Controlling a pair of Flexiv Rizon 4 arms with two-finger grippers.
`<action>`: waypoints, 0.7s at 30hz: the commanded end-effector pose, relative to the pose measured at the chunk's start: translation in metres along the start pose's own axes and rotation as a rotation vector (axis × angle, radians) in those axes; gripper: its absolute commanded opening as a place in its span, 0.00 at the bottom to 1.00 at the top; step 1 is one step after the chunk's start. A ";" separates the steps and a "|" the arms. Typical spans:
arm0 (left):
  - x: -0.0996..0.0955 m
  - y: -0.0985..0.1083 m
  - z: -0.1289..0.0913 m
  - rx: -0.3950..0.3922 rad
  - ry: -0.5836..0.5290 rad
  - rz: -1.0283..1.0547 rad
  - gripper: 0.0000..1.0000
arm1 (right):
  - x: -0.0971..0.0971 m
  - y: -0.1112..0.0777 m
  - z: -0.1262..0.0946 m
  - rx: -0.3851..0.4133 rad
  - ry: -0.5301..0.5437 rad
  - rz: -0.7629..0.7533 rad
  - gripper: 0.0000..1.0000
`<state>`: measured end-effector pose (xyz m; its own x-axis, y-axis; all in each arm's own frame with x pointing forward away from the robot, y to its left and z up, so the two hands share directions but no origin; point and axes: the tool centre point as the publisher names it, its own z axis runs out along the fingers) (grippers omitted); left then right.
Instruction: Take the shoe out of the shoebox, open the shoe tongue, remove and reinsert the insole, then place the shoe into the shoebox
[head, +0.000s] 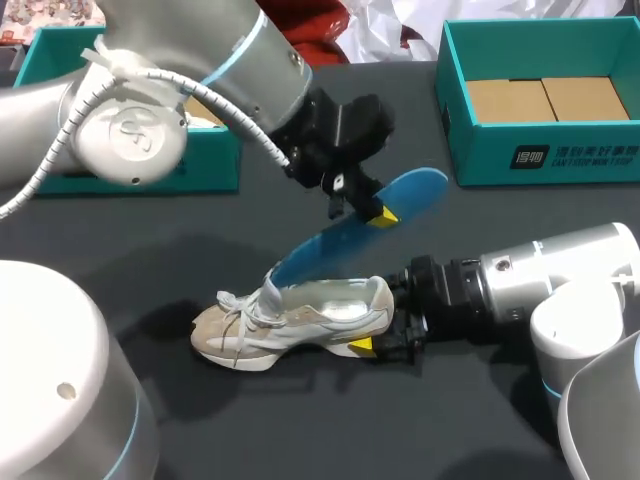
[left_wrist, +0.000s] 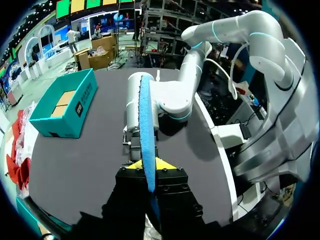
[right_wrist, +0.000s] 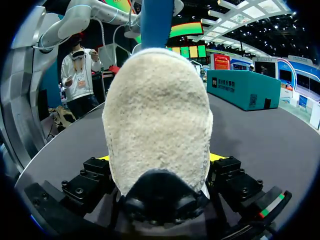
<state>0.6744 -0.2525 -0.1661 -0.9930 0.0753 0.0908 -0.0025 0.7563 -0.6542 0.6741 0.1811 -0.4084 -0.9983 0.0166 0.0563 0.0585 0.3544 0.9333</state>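
Shoe (head: 300, 320): heel clamped by right gripper (head: 388, 328) at 3 o'clock, to steady it; blue insole (head: 340, 242), pinched by left gripper (head: 372, 212), slants toward 2 o'clock, toe inside shoe

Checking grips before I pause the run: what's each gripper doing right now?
Left gripper: shut on the insole.
Right gripper: shut on the heel of the shoe.
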 end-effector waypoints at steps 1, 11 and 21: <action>0.008 -0.008 -0.035 0.124 -0.032 -0.018 0.00 | 0.001 0.000 0.001 0.003 -0.002 0.001 0.00; 0.024 -0.051 -0.097 0.341 -0.039 -0.094 0.00 | 0.001 0.000 0.001 0.003 -0.002 0.001 0.00; 0.024 -0.051 -0.097 0.341 -0.039 -0.094 0.00 | 0.001 0.000 0.001 0.003 -0.002 0.001 0.00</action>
<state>0.6643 -0.2297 -0.0561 -0.9901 -0.0136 0.1398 -0.1276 0.5024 -0.8552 0.6742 0.1810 -0.4085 -0.9983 0.0167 0.0563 0.0585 0.3545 0.9332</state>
